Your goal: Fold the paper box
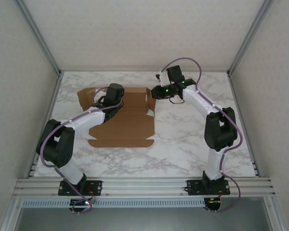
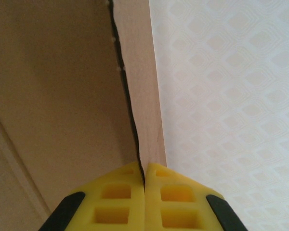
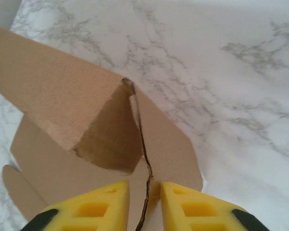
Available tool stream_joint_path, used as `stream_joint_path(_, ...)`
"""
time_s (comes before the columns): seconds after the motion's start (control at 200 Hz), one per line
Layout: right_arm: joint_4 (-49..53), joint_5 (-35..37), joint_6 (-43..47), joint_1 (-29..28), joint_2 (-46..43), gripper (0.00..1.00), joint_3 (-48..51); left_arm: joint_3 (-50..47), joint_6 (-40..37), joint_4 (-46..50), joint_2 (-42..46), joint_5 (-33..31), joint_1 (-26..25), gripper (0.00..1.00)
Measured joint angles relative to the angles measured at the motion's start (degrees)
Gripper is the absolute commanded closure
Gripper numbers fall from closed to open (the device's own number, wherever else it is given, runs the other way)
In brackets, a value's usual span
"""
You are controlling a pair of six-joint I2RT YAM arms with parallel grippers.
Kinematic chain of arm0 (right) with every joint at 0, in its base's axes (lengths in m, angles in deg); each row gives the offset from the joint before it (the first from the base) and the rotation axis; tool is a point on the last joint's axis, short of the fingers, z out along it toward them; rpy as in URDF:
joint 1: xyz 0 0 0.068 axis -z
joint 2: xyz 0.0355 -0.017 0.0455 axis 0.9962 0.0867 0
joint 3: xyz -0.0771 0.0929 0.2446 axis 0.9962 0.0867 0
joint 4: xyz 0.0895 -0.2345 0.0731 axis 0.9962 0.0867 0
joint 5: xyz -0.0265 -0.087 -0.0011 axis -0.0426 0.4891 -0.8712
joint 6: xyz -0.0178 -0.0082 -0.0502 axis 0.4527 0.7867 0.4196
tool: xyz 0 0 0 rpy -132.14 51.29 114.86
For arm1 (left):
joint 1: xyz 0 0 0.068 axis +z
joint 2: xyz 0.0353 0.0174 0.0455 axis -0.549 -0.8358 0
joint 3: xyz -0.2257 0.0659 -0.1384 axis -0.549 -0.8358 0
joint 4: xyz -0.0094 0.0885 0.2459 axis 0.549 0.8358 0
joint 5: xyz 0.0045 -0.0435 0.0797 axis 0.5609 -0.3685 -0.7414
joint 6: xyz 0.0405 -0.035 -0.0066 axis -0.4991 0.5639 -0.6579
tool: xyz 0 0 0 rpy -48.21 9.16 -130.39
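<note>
On the left half of the marble table point(image 1: 192, 139), the paper box point(image 1: 127, 130) lies mostly flat, its near panel spread out and its far flaps partly raised. We see the left gripper point(image 2: 144, 169) over the box's far left part. Its yellow fingers point(image 2: 118, 192) are clenched together, and a thin cardboard edge runs down into the seam between them, so it pinches a flap of the box. At the box's far right corner, the right gripper point(image 3: 145, 187) straddles another cardboard edge. Its jaws stand a little apart, and we see a gap on either side of the board. Just beyond it a folded flap stands tilted up off the table.
</note>
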Motion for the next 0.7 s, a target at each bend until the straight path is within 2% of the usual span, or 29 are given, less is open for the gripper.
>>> stream_joint_path(0.481, -15.1, -11.2, -1.2, -1.4, -0.7, 0.51, 8.5, -0.2, -0.5, 0.1, 0.2, 0.0, 0.0, 1.0)
stream_joint_path(0.701, -19.6, -13.6, 3.6, -1.4, -2.3, 0.49, 12.5, -3.0, -1.5, -1.4, 2.0, 0.7, 0.0, 1.0)
